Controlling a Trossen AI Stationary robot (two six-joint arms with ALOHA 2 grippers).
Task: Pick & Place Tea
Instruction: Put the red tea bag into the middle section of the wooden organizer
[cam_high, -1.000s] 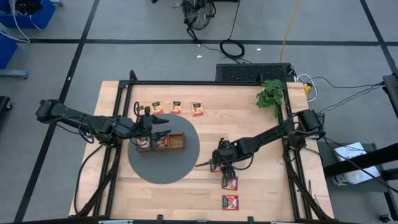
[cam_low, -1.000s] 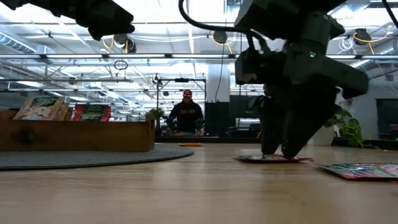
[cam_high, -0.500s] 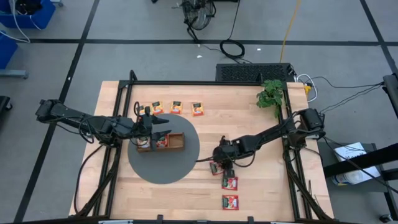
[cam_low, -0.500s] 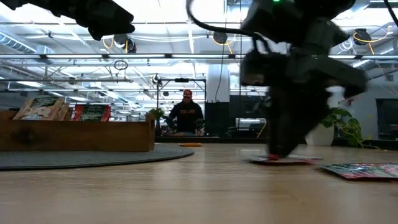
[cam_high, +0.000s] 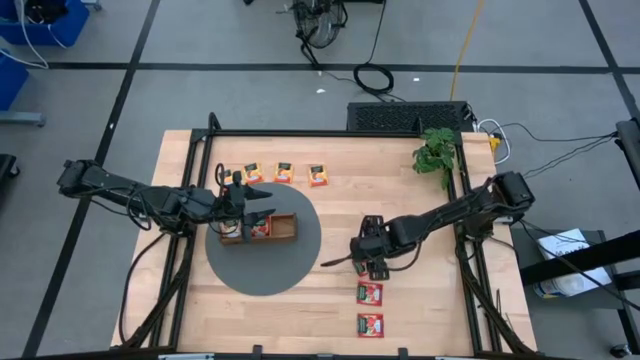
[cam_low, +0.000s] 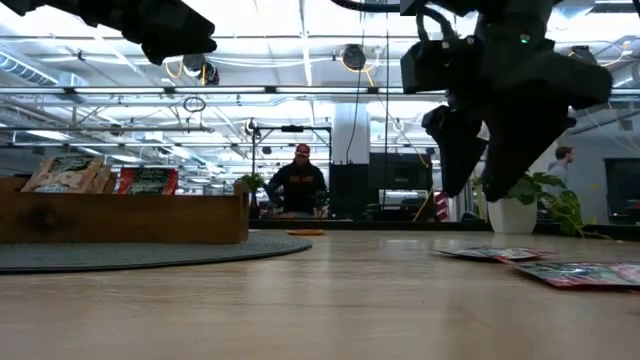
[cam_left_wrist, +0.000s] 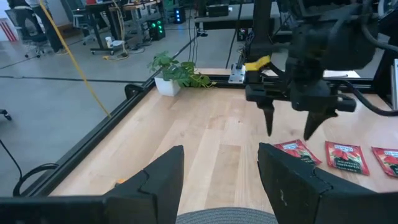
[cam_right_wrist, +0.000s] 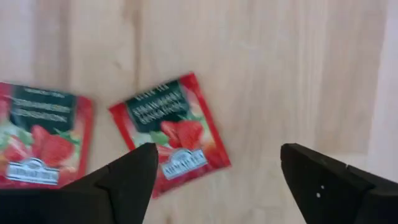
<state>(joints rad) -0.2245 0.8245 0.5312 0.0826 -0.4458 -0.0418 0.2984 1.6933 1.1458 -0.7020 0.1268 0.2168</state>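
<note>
Three red-with-green tea packets lie flat on the wood near the table's near right. The nearest one (cam_right_wrist: 168, 142) lies just under my right gripper (cam_right_wrist: 217, 177), which hangs open above it and touches nothing. The low view shows that gripper (cam_low: 485, 170) well above the packet (cam_low: 488, 254). Two more red packets (cam_high: 370, 293) (cam_high: 371, 325) lie nearer the near edge. Four orange-yellow packets (cam_high: 284, 172) lie in a row toward the far edge. My left gripper (cam_left_wrist: 221, 180) is open and empty above the wooden tray (cam_high: 285, 229), which holds several packets (cam_low: 70, 172).
The tray stands on a round grey mat (cam_high: 300, 262). A potted plant (cam_high: 435, 150) stands at the far right corner. Black frame rails (cam_high: 465, 260) edge the table. Bare wood lies between the mat and the right gripper. A person (cam_low: 300, 185) stands far behind the table.
My right gripper, which stood with its fingertips down at the red packet on the table, has risen clear of it and shifted toward the table's right edge. That packet now lies a little farther right than before, flat on the wood.
</note>
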